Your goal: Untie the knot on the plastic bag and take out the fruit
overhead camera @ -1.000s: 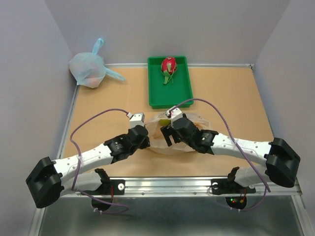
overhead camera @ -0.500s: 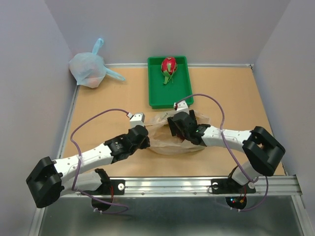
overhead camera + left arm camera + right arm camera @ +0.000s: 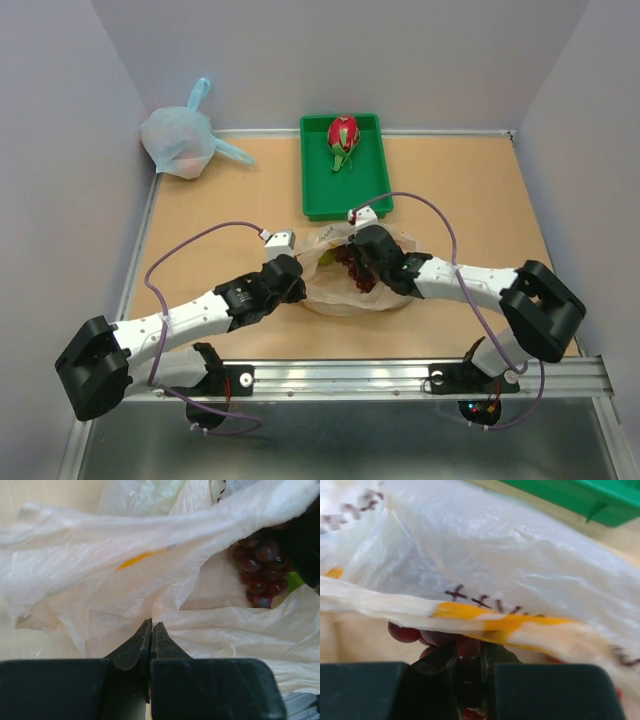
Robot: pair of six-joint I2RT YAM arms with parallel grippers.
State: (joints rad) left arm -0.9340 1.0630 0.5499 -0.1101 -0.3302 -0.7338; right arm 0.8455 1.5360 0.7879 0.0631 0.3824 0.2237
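The plastic bag (image 3: 340, 295) lies crumpled and open at the table's middle, between both arms. My left gripper (image 3: 298, 284) is shut on its left edge; in the left wrist view the fingertips (image 3: 151, 623) pinch the thin film (image 3: 90, 580). My right gripper (image 3: 356, 275) reaches inside the bag and is shut on the dark purple grapes (image 3: 344, 262); one grape (image 3: 468, 649) sits between the jaws. The bunch (image 3: 260, 570) also shows through the bag's mouth. A yellow-green piece (image 3: 327, 258) lies in the bag. A red dragon fruit (image 3: 343, 135) rests in the green tray (image 3: 370, 195).
A pale blue knotted bag (image 3: 180, 142) sits at the back left corner by the wall. The green tray's near edge (image 3: 590, 497) is just beyond the plastic bag. Purple cables loop over both arms. Grey walls close the table on three sides.
My right gripper has pushed deeper into the bag and closed on the grapes, which now show at the bag's mouth. The left gripper has kept its hold on the bag's edge.
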